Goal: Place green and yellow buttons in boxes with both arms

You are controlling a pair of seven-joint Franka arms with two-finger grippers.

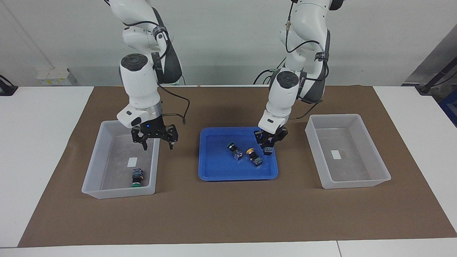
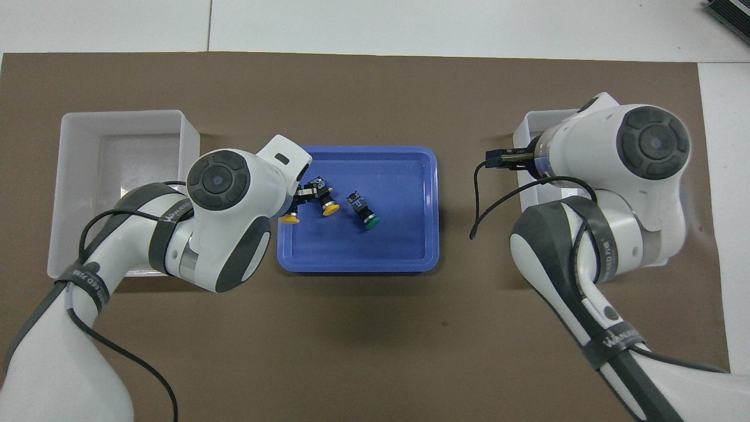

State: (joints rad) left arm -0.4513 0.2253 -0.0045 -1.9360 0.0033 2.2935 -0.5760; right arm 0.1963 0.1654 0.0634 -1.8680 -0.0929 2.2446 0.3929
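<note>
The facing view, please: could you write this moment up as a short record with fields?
left gripper: jaws shut on held yellow button, just above the blue tray
right gripper: jaws open, holding nothing, raised over the tray-side wall of the left-end box
left-end box contents: boxed green button
blue tray contents: loose green button, loose yellow button
right-end box: no button in it
</note>
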